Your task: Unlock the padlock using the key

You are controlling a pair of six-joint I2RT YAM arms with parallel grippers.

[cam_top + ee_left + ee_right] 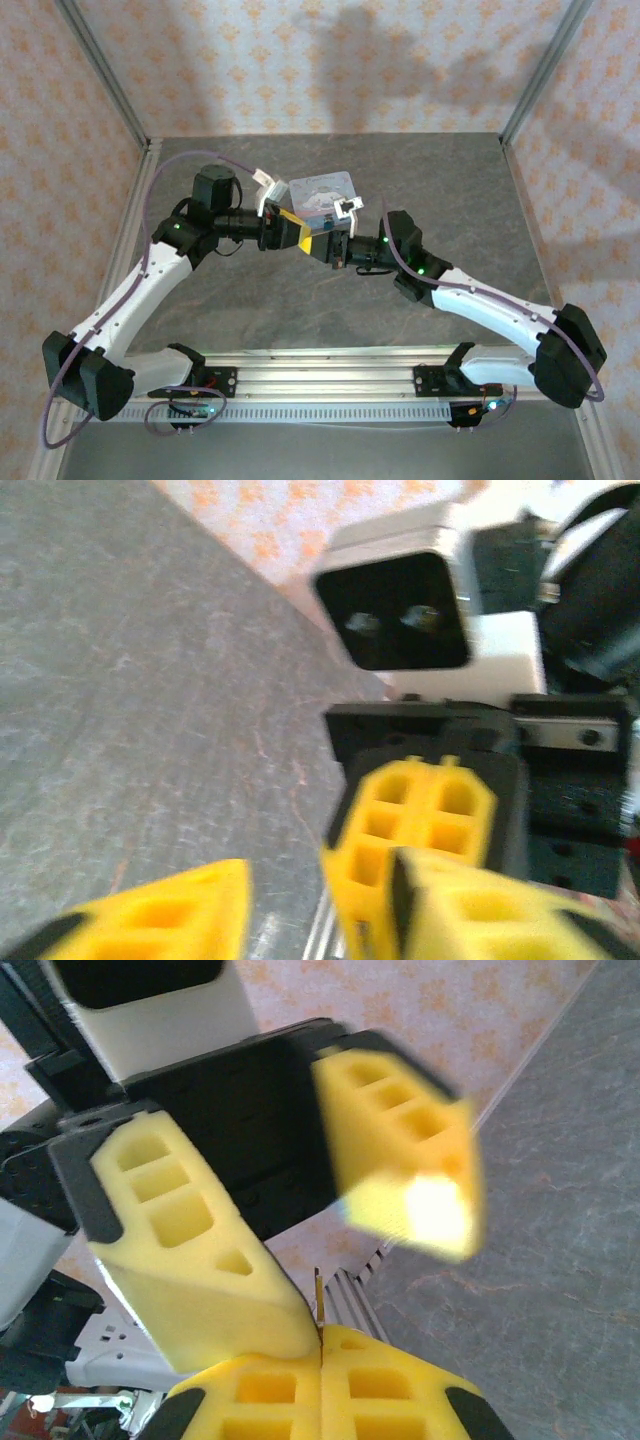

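A thin pale key (319,1302) sticks up edge-on from between the pressed-together fingertips of my right gripper (320,1348), which is shut on it. My left gripper (320,882) is open, and its yellow fingers (190,1245) straddle the right gripper's tips (420,820). One left finger rests against the right fingertips, while the other is apart and blurred. In the top view the left gripper (300,235) and right gripper (330,245) meet nose to nose above the table's middle. The padlock is hidden.
A light-blue rectangular tin (325,193) lies just behind the meeting grippers. The grey table (450,180) has free room right and left of the arms. An aluminium rail (320,365) runs along the near edge, and frame posts (105,75) stand at the back corners.
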